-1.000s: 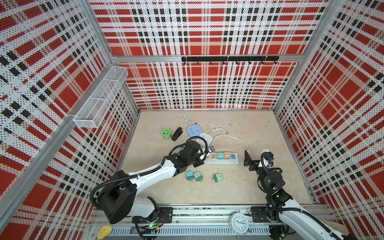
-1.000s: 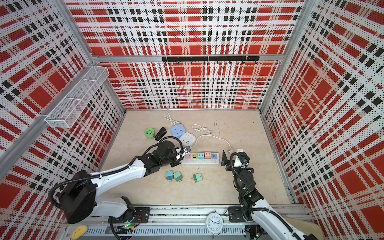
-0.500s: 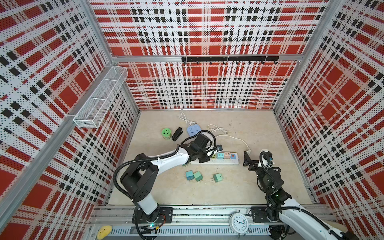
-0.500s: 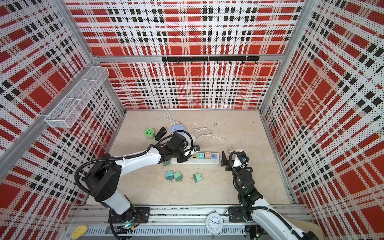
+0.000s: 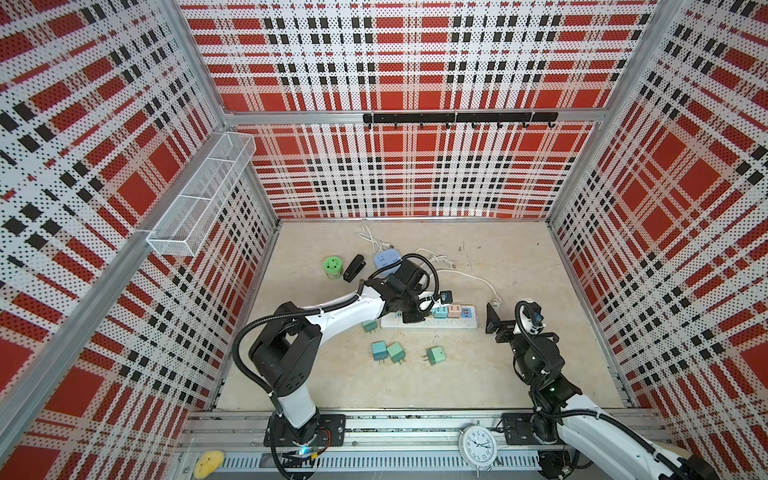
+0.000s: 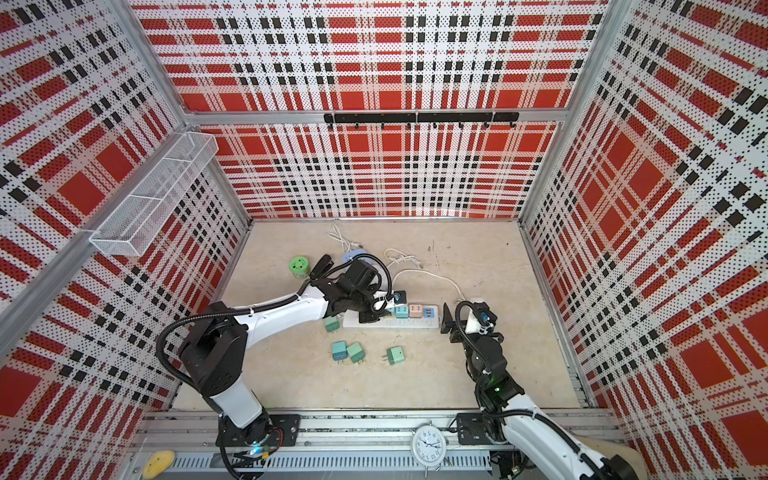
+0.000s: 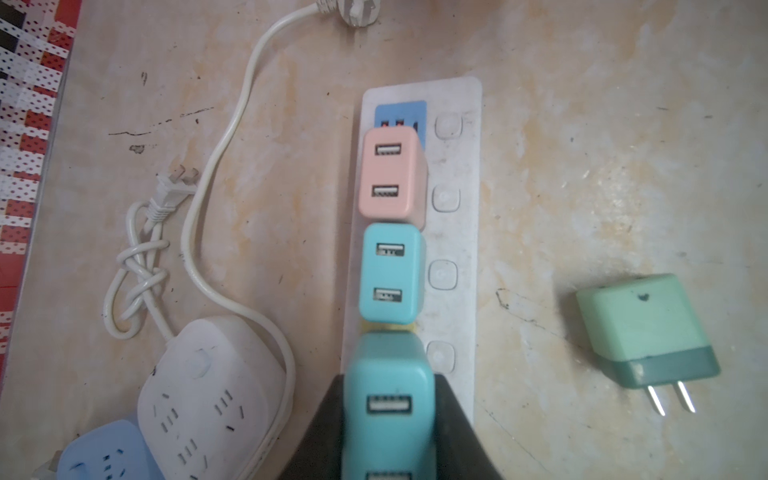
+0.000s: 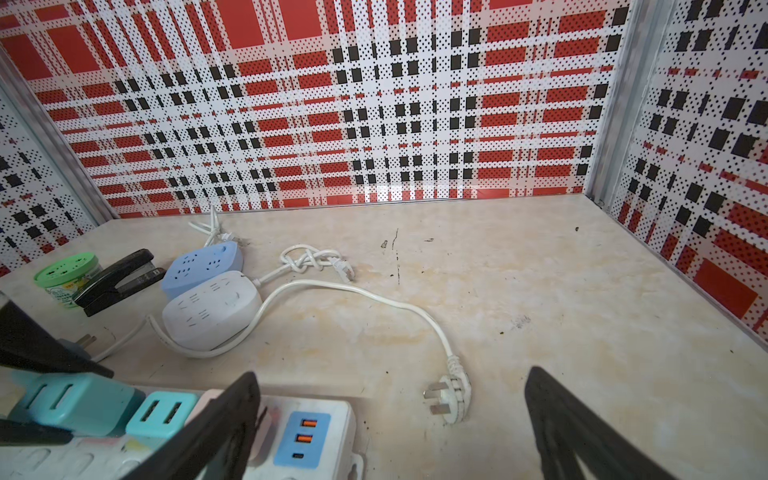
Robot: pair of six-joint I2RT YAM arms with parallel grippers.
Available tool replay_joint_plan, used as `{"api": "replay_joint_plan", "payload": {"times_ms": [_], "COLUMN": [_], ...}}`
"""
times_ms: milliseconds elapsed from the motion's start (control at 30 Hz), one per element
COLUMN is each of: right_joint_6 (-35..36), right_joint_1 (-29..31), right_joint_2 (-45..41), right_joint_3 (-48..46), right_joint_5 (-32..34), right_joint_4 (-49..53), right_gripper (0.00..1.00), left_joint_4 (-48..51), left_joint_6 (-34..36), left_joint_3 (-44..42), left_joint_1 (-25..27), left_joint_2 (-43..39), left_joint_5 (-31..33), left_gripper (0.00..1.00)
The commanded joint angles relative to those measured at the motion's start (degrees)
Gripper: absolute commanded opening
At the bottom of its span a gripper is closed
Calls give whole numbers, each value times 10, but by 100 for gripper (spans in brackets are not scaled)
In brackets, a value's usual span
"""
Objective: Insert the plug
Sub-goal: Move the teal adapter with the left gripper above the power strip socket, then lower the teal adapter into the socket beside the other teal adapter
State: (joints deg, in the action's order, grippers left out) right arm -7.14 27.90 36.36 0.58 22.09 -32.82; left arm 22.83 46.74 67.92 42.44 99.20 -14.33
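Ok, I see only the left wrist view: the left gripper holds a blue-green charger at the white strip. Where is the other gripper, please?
Observer: The right gripper hangs open by the right end of the power strip, holding nothing.
Operator: Good. How many chargers lie loose? I see only one.
Observer: Both top views show four loose chargers: one beside the strip's left end, two side by side in front of it, and one right of those.
Operator: Is there anything else that I miss?
Observer: A green jar and a black stapler sit next to each other toward the back left corner.
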Motion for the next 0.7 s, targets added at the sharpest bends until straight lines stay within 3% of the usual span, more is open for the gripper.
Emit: {"api": "replay_joint_plan", "payload": {"times_ms": [0,667], "right_joint_6": [-5,-8], "right_joint_1": [-2,-5], "right_joint_2": [-1,0], "right_joint_3": [5,5], "right_joint_5": [1,-1], "right_joint_4": [-30,-30], "right_gripper": [100,100], "left_joint_4": [24,24], "left_joint_6": [29,25], "left_joint_3": [19,41], "left_joint_1": [-3,-10], "left_joint_2": [13,51], "left_joint_5": [-32,-30], "left_gripper": [0,0]}}
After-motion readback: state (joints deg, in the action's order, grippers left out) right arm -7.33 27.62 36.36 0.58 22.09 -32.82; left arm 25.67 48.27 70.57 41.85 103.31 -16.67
